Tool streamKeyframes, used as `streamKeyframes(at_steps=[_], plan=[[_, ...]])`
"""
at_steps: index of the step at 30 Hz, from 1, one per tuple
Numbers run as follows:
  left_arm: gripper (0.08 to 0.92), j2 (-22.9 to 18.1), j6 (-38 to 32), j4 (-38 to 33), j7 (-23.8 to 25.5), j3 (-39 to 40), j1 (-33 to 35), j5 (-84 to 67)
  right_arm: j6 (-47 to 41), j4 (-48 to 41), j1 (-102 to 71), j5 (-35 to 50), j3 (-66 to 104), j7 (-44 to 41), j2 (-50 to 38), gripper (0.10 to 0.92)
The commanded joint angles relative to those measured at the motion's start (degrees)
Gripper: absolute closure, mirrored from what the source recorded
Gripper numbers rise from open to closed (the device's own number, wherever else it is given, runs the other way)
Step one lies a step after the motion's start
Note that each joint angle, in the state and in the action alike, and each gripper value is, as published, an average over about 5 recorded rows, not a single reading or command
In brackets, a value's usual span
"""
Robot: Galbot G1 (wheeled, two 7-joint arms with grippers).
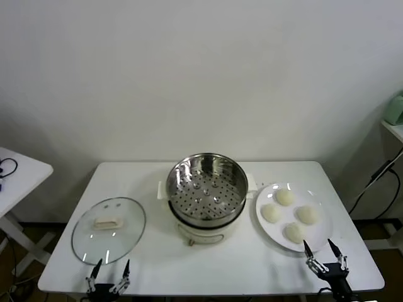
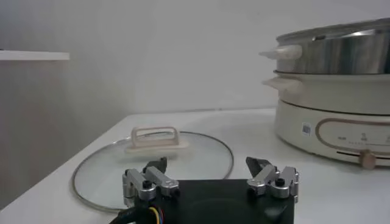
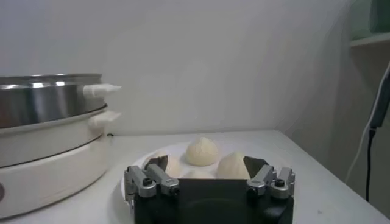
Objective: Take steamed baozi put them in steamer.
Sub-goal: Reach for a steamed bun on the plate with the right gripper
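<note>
Several cream-white steamed baozi (image 1: 284, 197) (image 3: 202, 151) lie on a flat white plate (image 1: 318, 236) at the right of the table. The steamer (image 1: 206, 186) (image 2: 341, 85) (image 3: 42, 140), a shiny steel pot with a perforated tray on a white base, stands empty at the table's centre. My right gripper (image 1: 326, 251) (image 3: 206, 163) hovers open at the table's front edge, just in front of the plate. My left gripper (image 1: 109, 271) (image 2: 207, 164) is open at the front left edge, in front of the glass lid, holding nothing.
A round glass lid (image 1: 108, 230) (image 2: 155, 159) with a white handle lies flat left of the steamer. A second white table (image 1: 19, 173) stands off to the left. A shelf (image 1: 393, 129) and a hanging cable (image 1: 378, 176) are at the right.
</note>
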Motion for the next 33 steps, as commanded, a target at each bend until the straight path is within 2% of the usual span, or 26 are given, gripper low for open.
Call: streamKeyframes(at_steps=[1, 7, 12, 16, 20, 23, 26, 33], plan=[[0.177, 0.24, -0.13, 0.06, -0.03, 0.22, -0.16, -0.12, -10.81, 4.45, 3.95, 1.33, 0.70, 3.89, -2.84, 0.203], [0.177, 0.52, -0.17, 0.09, 0.01, 0.43, -0.65, -0.49, -24.81, 5.85, 15.80, 3.81, -0.60, 6.90, -10.41, 0.203], [0.177, 0.82, -0.11, -0.18, 0.17, 0.42, -1.11, -1.19, -34.79, 0.96, 31.38, 6.64, -7.86, 6.55, -17.97, 0.203], [0.177, 1.00, 0.04, -0.66, 0.33, 0.40, -1.22, -1.36, -41.17, -4.08, 43.81, 7.12, -16.01, 0.54, -23.96, 0.203], [0.177, 1.10, -0.07, -0.84, 0.51, 0.55, -1.20, -1.22, -46.49, -9.26, 56.70, 3.91, -27.38, -11.21, -31.29, 0.203], [0.177, 0.99, -0.23, -0.85, 0.63, 0.75, -1.24, -1.05, -46.20, -13.61, 66.74, -0.89, -38.27, -21.25, -35.20, 0.203], [0.177, 0.83, -0.37, -0.88, 0.70, 0.98, -1.23, -0.81, -41.21, -18.98, 78.33, -8.30, -50.82, -31.55, -36.45, 0.203], [0.177, 0.92, -1.04, -0.53, 0.77, 1.44, -0.89, 0.33, -29.50, -31.21, 106.42, -21.25, -82.84, -51.16, -32.24, 0.203]])
